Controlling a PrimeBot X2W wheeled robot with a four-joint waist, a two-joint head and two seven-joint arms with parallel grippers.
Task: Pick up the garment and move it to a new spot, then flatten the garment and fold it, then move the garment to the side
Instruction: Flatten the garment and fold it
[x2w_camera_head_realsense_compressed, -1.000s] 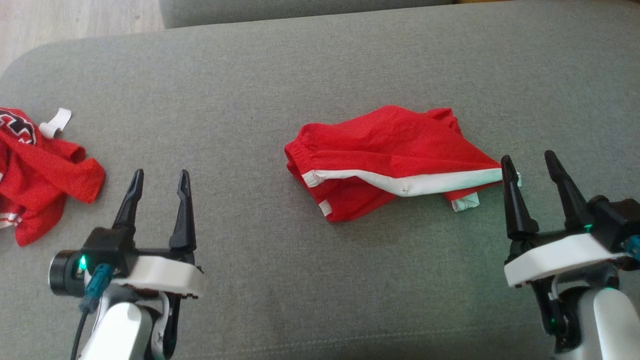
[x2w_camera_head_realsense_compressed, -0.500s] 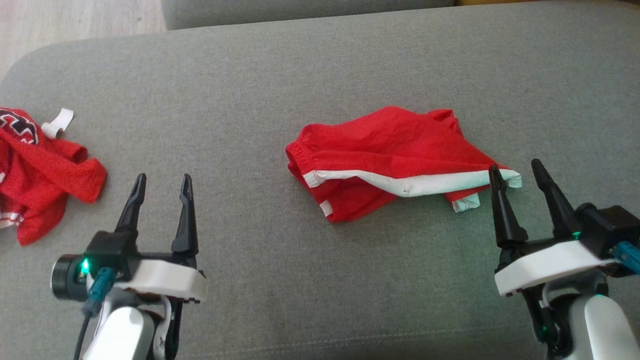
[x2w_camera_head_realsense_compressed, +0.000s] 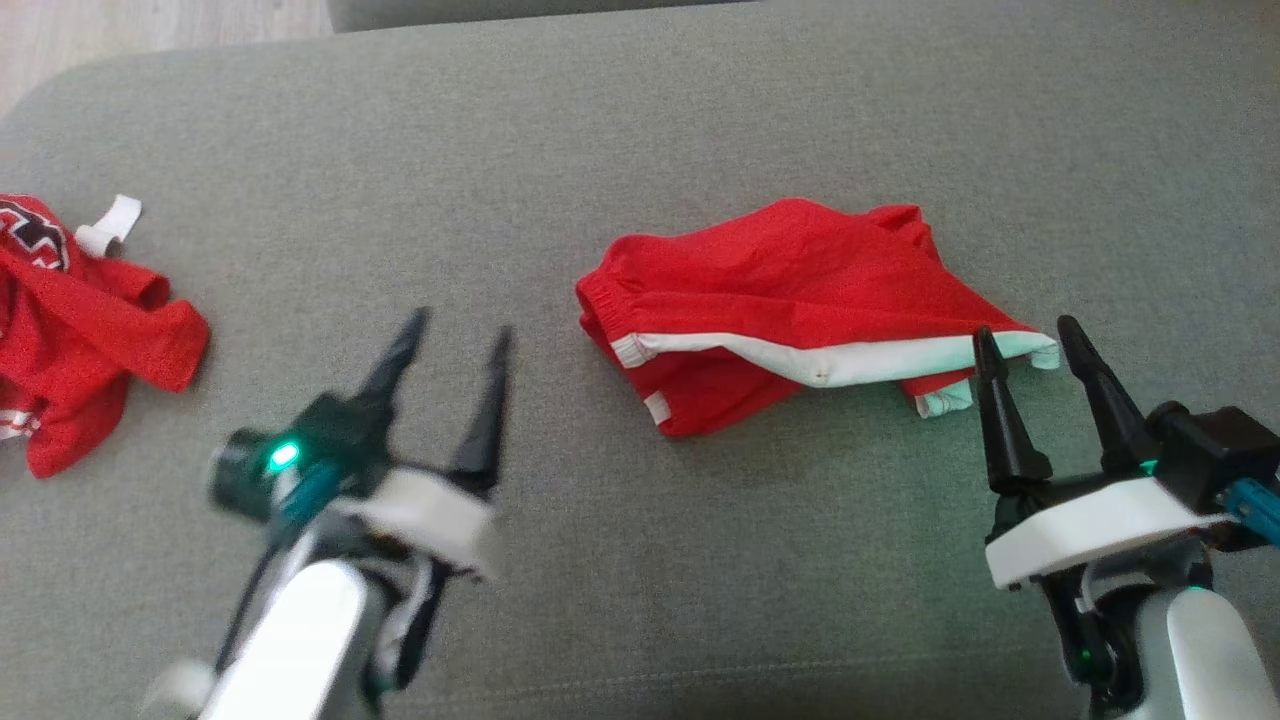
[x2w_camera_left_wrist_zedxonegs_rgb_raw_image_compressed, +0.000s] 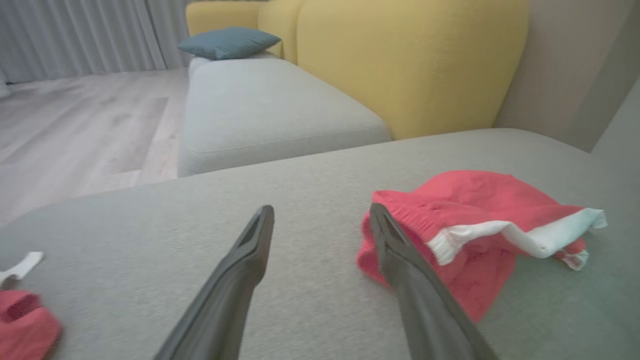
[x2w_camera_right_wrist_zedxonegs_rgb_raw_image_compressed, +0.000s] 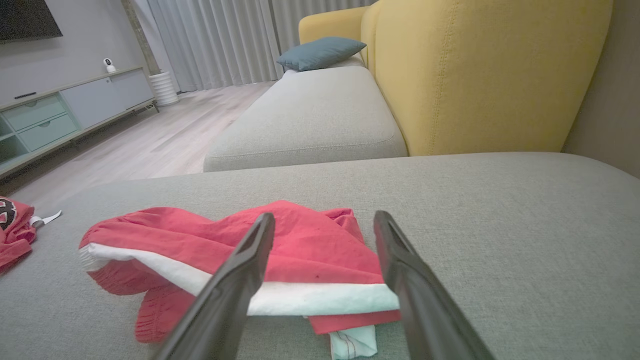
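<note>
Both empty, spread: left gripper (x2w_camera_head_realsense_compressed: 461, 322), right gripper (x2w_camera_head_realsense_compressed: 1027, 328) flanking crumpled red fabric shorts (x2w_camera_head_realsense_compressed: 790, 290), white-striped. Risk: pinching one layer only; shorts lift bunched.

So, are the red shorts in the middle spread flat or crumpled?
Crumpled. The red shorts lie in a wrinkled heap on the grey cushion, layers overlapping and a white hem poking out underneath.

Left arm (x2w_camera_head_realsense_compressed: 300, 640) blurred, jaws spread apart, right arm (x2w_camera_head_realsense_compressed: 1200, 650) low, jaws spread apart
</note>
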